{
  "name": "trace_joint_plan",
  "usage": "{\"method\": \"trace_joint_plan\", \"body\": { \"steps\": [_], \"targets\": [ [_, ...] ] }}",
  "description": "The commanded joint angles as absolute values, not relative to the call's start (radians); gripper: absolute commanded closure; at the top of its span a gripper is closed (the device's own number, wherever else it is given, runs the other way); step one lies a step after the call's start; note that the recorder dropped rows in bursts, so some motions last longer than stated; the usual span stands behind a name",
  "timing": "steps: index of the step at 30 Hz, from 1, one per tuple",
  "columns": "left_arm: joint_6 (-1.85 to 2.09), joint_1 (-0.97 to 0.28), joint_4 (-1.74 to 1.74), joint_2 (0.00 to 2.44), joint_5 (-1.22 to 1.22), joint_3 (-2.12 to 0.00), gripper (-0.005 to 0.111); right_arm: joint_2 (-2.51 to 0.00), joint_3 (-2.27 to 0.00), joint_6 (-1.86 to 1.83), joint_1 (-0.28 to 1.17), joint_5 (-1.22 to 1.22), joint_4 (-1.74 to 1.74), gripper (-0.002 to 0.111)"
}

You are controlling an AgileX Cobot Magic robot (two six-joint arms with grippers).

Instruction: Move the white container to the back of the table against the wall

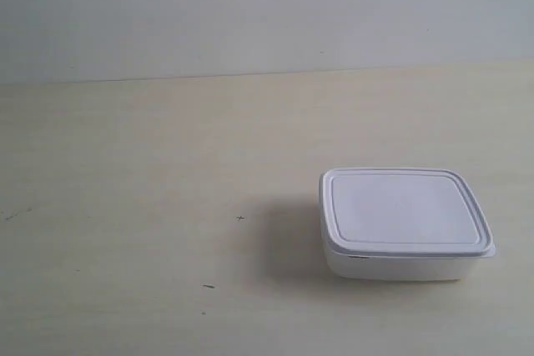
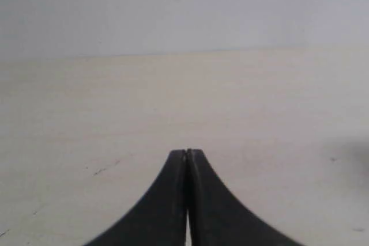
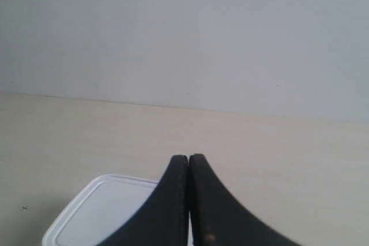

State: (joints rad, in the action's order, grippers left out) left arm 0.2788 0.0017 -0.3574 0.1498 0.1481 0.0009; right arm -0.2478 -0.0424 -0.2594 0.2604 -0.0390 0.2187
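Observation:
The white container (image 1: 405, 223) sits lidded on the table (image 1: 167, 172), toward the front right in the exterior view, well short of the wall (image 1: 250, 14). No arm shows in that view. In the right wrist view my right gripper (image 3: 188, 157) is shut with nothing between its black fingers; the container (image 3: 98, 214) lies partly behind and below them. They do not touch it. In the left wrist view my left gripper (image 2: 187, 152) is shut and empty over bare table (image 2: 173, 102), with the wall (image 2: 184, 10) beyond. The container is out of that view.
A few tiny dark specks (image 1: 240, 218) mark the table to the left of the container. A soft shadow (image 1: 284, 239) lies beside the container's left side. The table meets the wall along a straight line (image 1: 250, 75).

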Motion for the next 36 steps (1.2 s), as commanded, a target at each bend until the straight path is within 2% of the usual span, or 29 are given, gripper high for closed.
{"method": "trace_joint_plan", "body": {
  "steps": [1,9,12,21,26,31,33,36],
  "targets": [
    [0.281,0.001,-0.521,0.144,0.053,0.000,0.107,-0.243,-0.037,-0.261,0.254,-0.055,0.211,0.108],
    [-0.030,0.001,-0.566,0.144,-0.049,-0.012,0.107,-0.245,-0.037,-0.208,0.254,-0.075,0.264,0.108],
    [-0.034,0.001,-0.566,0.144,-0.138,-0.012,0.107,-0.245,-0.037,-0.208,0.254,-0.079,0.335,0.108],
    [-0.075,0.001,-0.564,0.146,-0.134,-0.014,0.107,-0.245,-0.042,-0.071,0.254,-0.079,0.353,0.108],
    [-0.074,0.001,-0.535,0.206,0.064,-0.081,0.107,-0.258,-0.128,-0.030,0.254,0.035,0.372,0.108],
    [-0.063,0.001,-0.468,0.392,0.236,-0.247,0.107,-0.377,-0.289,0.020,0.254,0.181,0.350,0.108],
    [-0.013,0.001,-0.454,0.500,0.311,-0.346,0.107,-0.449,-0.360,0.108,0.254,0.226,0.306,0.108],
    [0.100,0.001,-0.472,0.648,0.442,-0.494,0.107,-0.597,-0.513,0.429,0.253,0.397,0.114,0.108]
  ]
}}
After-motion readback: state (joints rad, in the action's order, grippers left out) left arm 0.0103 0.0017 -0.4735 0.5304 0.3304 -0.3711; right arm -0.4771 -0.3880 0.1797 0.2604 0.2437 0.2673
